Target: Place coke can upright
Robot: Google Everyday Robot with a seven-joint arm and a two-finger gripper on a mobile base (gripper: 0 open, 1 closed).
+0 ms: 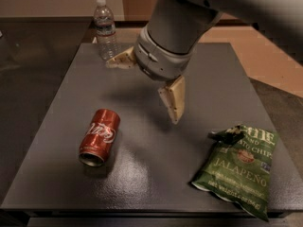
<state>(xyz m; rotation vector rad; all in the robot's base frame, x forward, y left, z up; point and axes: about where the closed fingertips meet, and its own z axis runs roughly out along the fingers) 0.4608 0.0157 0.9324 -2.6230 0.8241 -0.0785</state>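
The coke can (99, 137), red with white script, lies on its side on the left front part of the dark grey table (227, 79), its open silver end facing the front. My gripper (142, 91) hangs above the table's middle, up and to the right of the can and apart from it. It is open and empty: one beige finger (173, 100) points down and the other (120, 60) sticks out to the left.
A clear plastic water bottle (105, 30) stands upright at the table's back left corner. A green jalapeño chips bag (236, 167) lies at the front right, reaching the table's edge. Dark floor surrounds the table.
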